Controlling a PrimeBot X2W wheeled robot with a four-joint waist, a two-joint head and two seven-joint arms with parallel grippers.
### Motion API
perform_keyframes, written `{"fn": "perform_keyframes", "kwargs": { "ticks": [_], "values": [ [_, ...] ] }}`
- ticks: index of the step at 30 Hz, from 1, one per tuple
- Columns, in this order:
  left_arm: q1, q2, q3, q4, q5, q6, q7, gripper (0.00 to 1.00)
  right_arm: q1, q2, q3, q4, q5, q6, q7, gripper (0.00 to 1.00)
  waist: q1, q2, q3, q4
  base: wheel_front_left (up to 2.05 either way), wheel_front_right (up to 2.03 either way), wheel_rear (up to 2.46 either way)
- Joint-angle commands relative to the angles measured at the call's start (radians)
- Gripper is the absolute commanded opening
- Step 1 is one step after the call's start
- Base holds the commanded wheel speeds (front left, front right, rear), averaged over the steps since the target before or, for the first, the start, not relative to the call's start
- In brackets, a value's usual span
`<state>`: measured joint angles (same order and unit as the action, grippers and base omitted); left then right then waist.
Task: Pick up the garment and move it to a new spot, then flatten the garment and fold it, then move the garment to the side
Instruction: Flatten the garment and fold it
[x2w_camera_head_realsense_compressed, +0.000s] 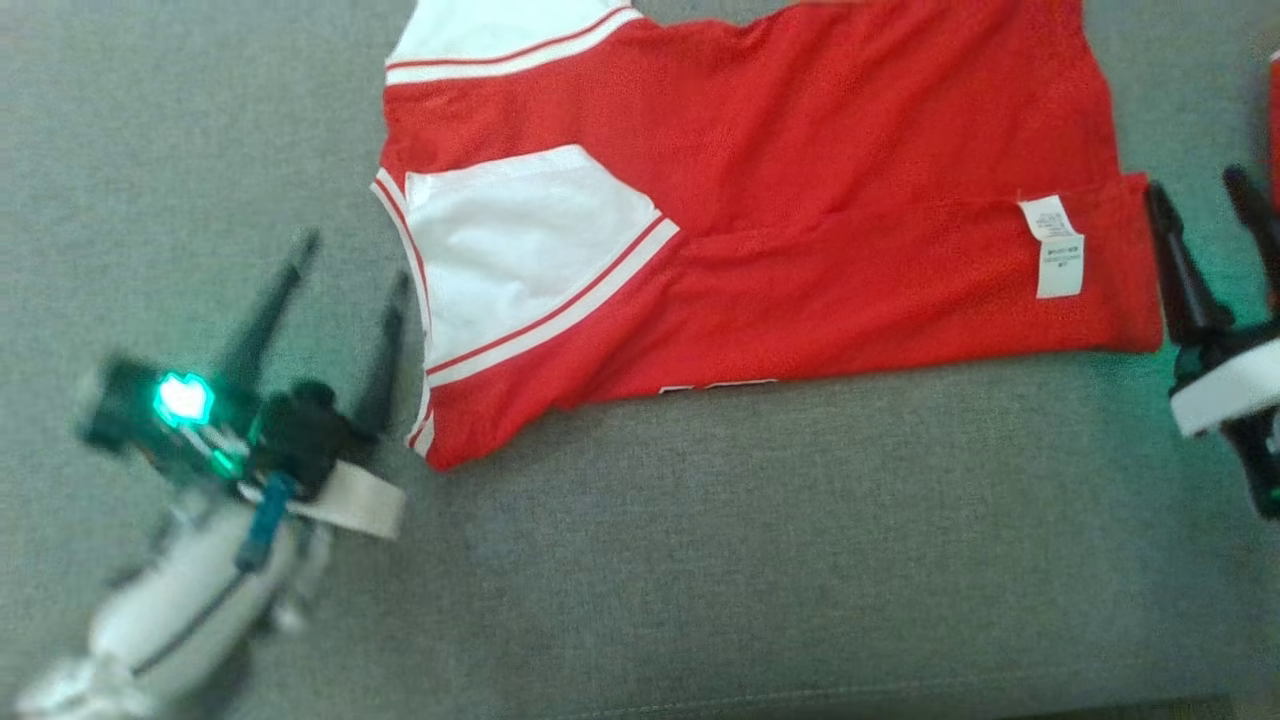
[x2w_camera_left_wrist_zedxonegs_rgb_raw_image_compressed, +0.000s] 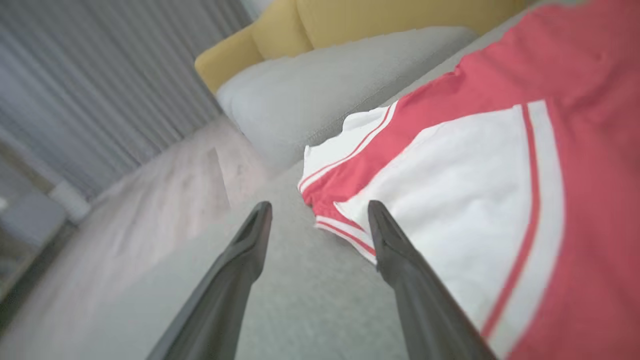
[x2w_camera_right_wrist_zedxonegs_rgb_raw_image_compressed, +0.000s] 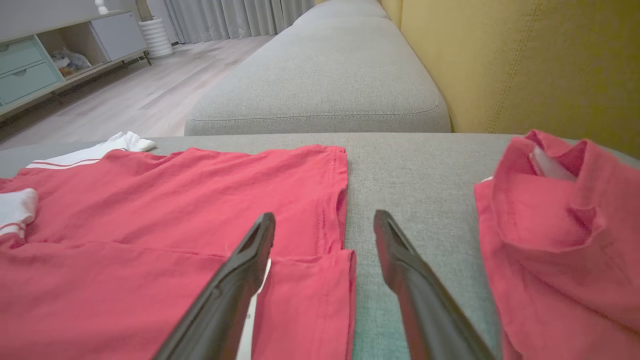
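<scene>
The left claw (x2w_camera_head_realsense_compressed: 355, 258) and right claw (x2w_camera_head_realsense_compressed: 1195, 182) gape empty at either end of the jersey (x2w_camera_head_realsense_compressed: 800, 180), which lies flat toward the sofa's (x2w_camera_head_realsense_compressed: 700, 560) back edge. It looks light and limp; its corners likely grip best.

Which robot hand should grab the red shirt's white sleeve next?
Probably left. The open left gripper sits beside the white sleeve of the red-and-white fabric jersey; the open right gripper is at the far hem end.
</scene>
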<state>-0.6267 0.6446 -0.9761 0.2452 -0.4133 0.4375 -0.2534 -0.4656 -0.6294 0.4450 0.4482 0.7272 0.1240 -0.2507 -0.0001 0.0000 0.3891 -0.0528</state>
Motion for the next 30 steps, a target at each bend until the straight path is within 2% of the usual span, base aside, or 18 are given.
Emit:
{"fn": "perform_keyframes", "kwargs": {
  "ticks": [1, 3, 5, 10, 14, 23, 24, 25, 26, 27, 29, 30],
  "values": [
    [0.031, -0.007, 0.07, -0.041, -0.061, 0.023, -0.003, 1.0, 0.048, -0.014, -0.007, -0.02, -0.012, 0.007, -0.011, 1.0, 0.0001, 0.0, -0.021, 0.005, 0.0, 0.0, 0.0],
    [0.109, -0.064, 0.12, -0.077, -0.161, 0.04, -0.005, 1.0, 0.068, -0.003, -0.018, -0.02, -0.022, 0.007, -0.011, 1.0, 0.0001, 0.0, -0.035, 0.007, 0.0, 0.0, 0.0],
    [0.174, -0.115, 0.157, -0.107, -0.236, 0.037, -0.007, 1.0, 0.084, 0.01, -0.035, -0.019, -0.026, 0.007, -0.011, 1.0, 0.0001, 0.0, -0.046, 0.009, 0.0, 0.0, 0.0],
    [0.29, -0.205, 0.19, -0.106, -0.356, -0.001, -0.007, 1.0, 0.113, 0.039, -0.059, -0.018, -0.036, 0.007, -0.011, 1.0, 0.0001, 0.0, -0.069, 0.009, 0.0, 0.0, 0.0],
    [0.339, -0.238, 0.187, -0.083, -0.407, -0.012, 0.006, 1.0, 0.126, 0.054, -0.067, -0.016, -0.04, 0.007, -0.011, 1.0, 0.0001, 0.0, -0.08, 0.003, 0.0, 0.0, 0.0],
    [0.356, -0.259, 0.181, -0.041, -0.44, -0.005, 0.04, 1.0, 0.142, 0.07, -0.073, -0.032, -0.051, 0.007, -0.011, 1.0, 0.0001, 0.0, -0.082, 0.003, 0.0, 0.0, 0.0],
    [0.35, -0.262, 0.18, -0.035, -0.44, -0.008, 0.041, 0.95, 0.142, 0.071, -0.072, -0.034, -0.051, 0.007, -0.011, 1.0, 0.0001, 0.0, -0.082, 0.003, 0.0, 0.0, 0.0],
    [0.343, -0.264, 0.18, -0.03, -0.439, -0.012, 0.04, 0.81, 0.144, 0.072, -0.071, -0.035, -0.051, 0.007, -0.011, 1.0, 0.0001, 0.0, -0.081, 0.004, 0.0, 0.0, 0.0],
    [0.338, -0.266, 0.18, -0.024, -0.44, -0.016, 0.04, 0.55, 0.145, 0.072, -0.071, -0.034, -0.05, 0.007, -0.011, 1.0, 0.0001, 0.0, -0.082, 0.004, 0.0, 0.0, 0.0],
    [0.333, -0.269, 0.18, -0.02, -0.44, -0.021, 0.039, 0.43, 0.147, 0.073, -0.07, -0.033, -0.046, 0.007, -0.011, 1.0, 0.0001, 0.0, -0.083, 0.004, 0.0, 0.0, 0.0],
    [0.327, -0.272, 0.18, -0.014, -0.44, -0.033, 0.035, 0.0, 0.153, 0.074, -0.071, -0.027, -0.036, 0.007, -0.011, 1.0, 0.0001, 0.0, -0.086, 0.004, 0.0, 0.0, 0.0],
    [0.323, -0.271, 0.182, -0.013, -0.437, -0.038, 0.03, 0.0, 0.157, 0.074, -0.071, -0.021, -0.03, 0.007, -0.011, 1.0, 0.0001, 0.0, -0.088, 0.004, 0.0, 0.0, 0.0]
  ]
}}
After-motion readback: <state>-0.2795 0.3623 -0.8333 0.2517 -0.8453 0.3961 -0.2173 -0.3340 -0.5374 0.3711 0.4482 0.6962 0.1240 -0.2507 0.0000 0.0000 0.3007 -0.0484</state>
